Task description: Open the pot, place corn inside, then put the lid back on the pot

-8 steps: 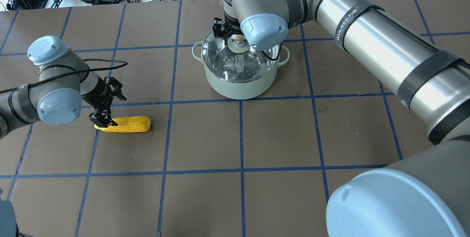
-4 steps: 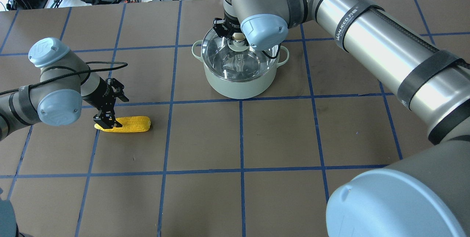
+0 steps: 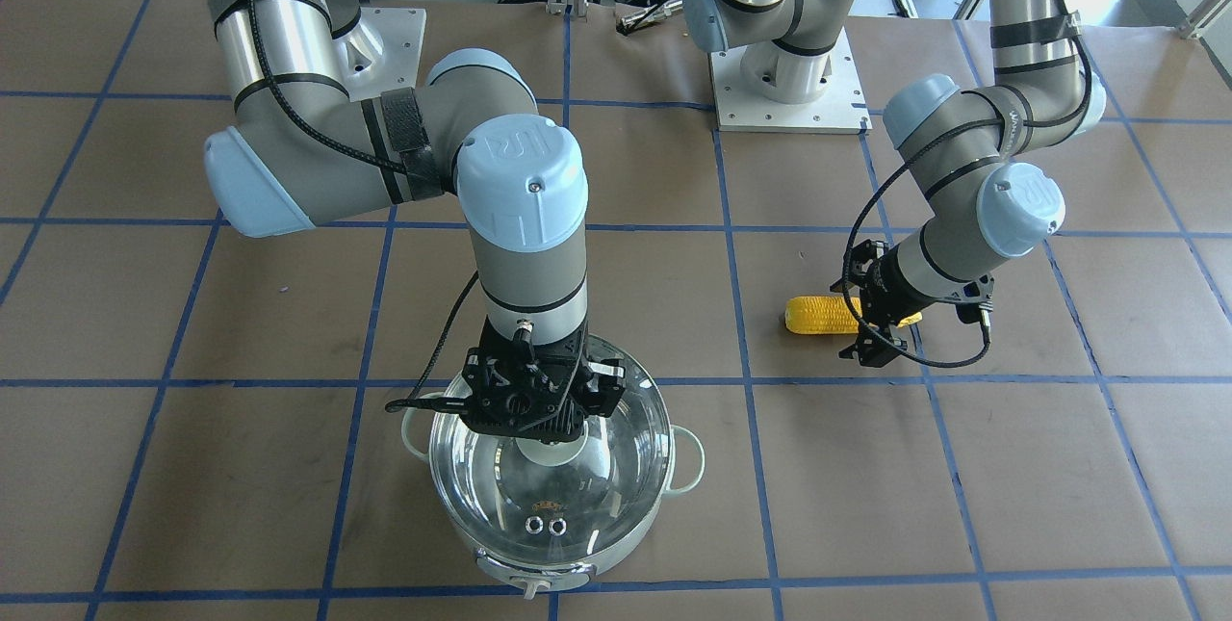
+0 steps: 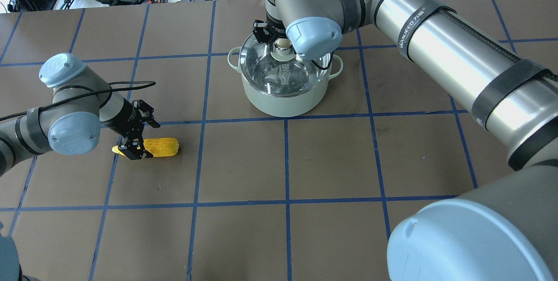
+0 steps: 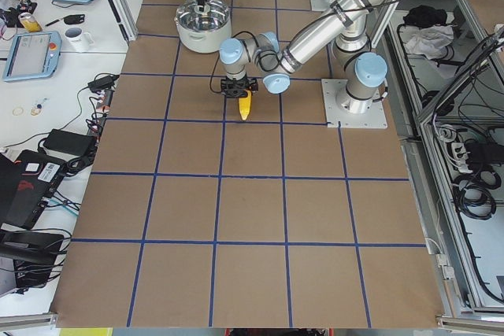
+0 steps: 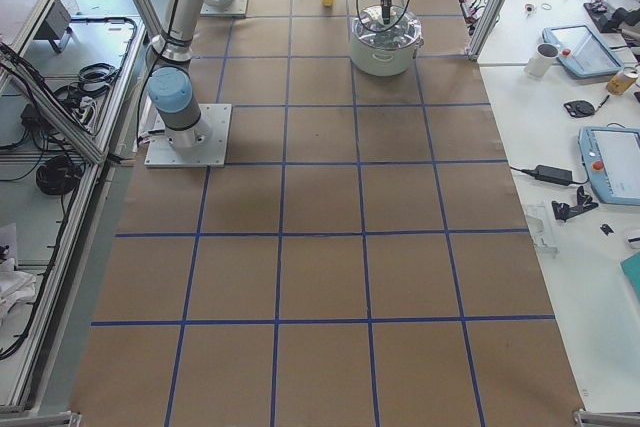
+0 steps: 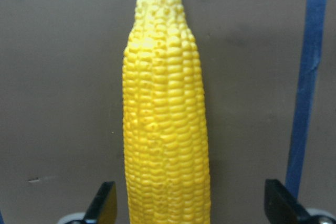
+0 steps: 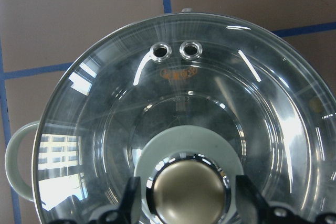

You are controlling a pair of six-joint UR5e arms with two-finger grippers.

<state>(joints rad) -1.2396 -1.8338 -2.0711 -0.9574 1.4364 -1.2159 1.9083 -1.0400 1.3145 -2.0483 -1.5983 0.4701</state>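
Overhead exterior view, contents as found.

Table (image 4: 331, 163): brown surface, blue tape grid.

Pot (image 4: 283, 100): pale green, upright at the far middle of the table, a loop handle on each side.

Lid (image 4: 285, 72): clear glass, seated flat on the pot's rim and closing it. Two metal vent rings (image 8: 176, 50) lie side by side near its edge. Knob (image 8: 186, 190) at centre, on a pale green base.

Right gripper (image 4: 282, 45): pointing straight down over the lid's centre. In the right wrist view its fingers (image 8: 131, 198) flank the knob, one on each side, with a narrow gap to the knob on both sides; jaws open, not clamped.

Corn (image 4: 162, 147): yellow cob lying flat on the table, well to the left of the pot and nearer the robot, just beside a blue tape line. Pointed end toward the table's left edge, blunt end toward the middle.

Left gripper (image 4: 133, 150): lowered over the corn, around its middle. In the left wrist view the fingers (image 7: 102, 205) stand either side of the cob with clear brown table showing between each finger and the corn; jaws wide open, holding nothing.
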